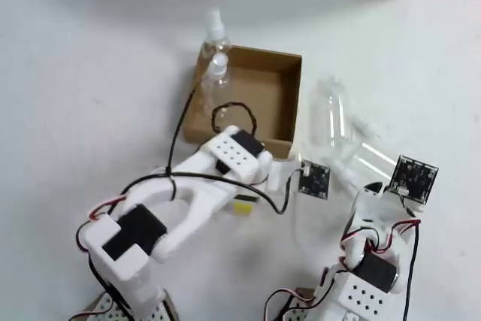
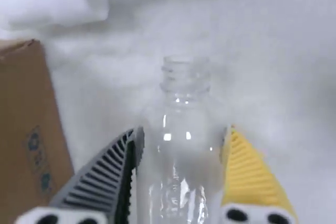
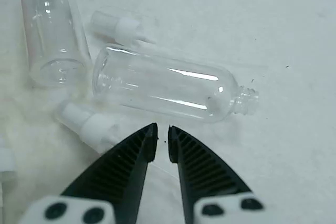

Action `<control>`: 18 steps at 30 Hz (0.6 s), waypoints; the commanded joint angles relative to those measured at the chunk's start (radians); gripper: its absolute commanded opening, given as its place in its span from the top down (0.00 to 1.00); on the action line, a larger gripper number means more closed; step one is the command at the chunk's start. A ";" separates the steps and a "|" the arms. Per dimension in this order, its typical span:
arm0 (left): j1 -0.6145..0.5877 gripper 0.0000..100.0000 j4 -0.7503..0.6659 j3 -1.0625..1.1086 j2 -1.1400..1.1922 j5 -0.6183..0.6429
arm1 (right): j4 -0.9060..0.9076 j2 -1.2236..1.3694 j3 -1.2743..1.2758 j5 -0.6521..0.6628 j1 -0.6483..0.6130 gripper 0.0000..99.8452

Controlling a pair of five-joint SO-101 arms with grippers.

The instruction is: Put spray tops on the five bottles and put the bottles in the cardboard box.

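Left gripper [image 2: 184, 131] is clamped on an uncapped clear bottle [image 2: 185, 103], grey and yellow fingers pressing its sides, just beside the cardboard box [image 1: 255, 53], which sits mid-tabletop [image 1: 90, 58] towards the far edge. Right gripper [image 3: 161, 129] has its jaws all but closed on nothing, above a lying open bottle [image 3: 168, 85], a second bottle [image 3: 50, 30] and two loose spray tops [image 3: 123, 27] [image 3: 89, 124]. Two topped bottles [image 1: 214, 35] [image 1: 218, 77] stand at the box's far left corner.
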 commanded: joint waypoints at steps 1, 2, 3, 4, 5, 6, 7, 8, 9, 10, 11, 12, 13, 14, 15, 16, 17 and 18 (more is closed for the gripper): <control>0.018 0.92 -0.006 0.034 -0.016 0.028 | 0.004 0.002 0.009 0.012 -0.005 0.99; 0.012 0.92 0.000 0.037 -0.018 0.040 | 0.004 0.002 0.009 0.012 -0.005 0.99; 0.001 0.92 0.015 0.034 -0.018 0.071 | 0.004 0.002 0.009 0.012 -0.005 0.99; -0.010 0.92 0.032 0.026 -0.018 0.109 | 0.004 0.002 0.009 0.012 -0.005 0.99; -0.019 0.92 0.051 0.021 -0.025 0.149 | 0.004 0.002 0.009 0.012 -0.005 0.99; -0.030 0.92 0.064 0.025 -0.036 0.184 | 0.004 0.002 0.009 0.012 -0.005 0.99; -0.039 0.92 0.072 0.037 -0.050 0.218 | 0.004 0.002 0.009 0.012 -0.005 0.99; -0.050 0.92 0.075 0.063 -0.065 0.245 | 0.004 0.002 0.009 0.012 -0.002 0.99; -0.061 0.92 0.071 0.092 -0.085 0.270 | 0.005 0.002 0.009 0.012 -0.001 0.99; -0.074 0.92 0.064 0.123 -0.113 0.295 | 0.005 0.002 0.009 0.012 -0.001 0.99; -0.093 0.92 0.051 0.158 -0.143 0.315 | 0.005 0.002 0.009 0.012 -0.001 0.99; -0.113 0.92 0.032 0.196 -0.180 0.331 | 0.005 0.002 0.009 0.012 -0.001 0.99; -0.136 0.92 0.009 0.238 -0.219 0.345 | 0.005 0.002 0.009 0.012 -0.001 0.99; -0.160 0.92 -0.015 0.284 -0.262 0.361 | 0.005 0.002 0.009 0.012 -0.001 0.99; -0.186 0.92 -0.040 0.331 -0.308 0.370 | 0.005 0.002 0.009 0.012 0.001 0.99; -0.208 0.92 -0.058 0.377 -0.355 0.374 | 0.005 0.001 0.009 0.012 0.004 0.99; -0.228 0.92 -0.074 0.428 -0.406 0.374 | 0.002 0.001 0.009 0.012 0.015 0.99; -0.245 0.92 -0.087 0.477 -0.460 0.374 | -0.001 0.001 0.009 0.012 0.028 0.99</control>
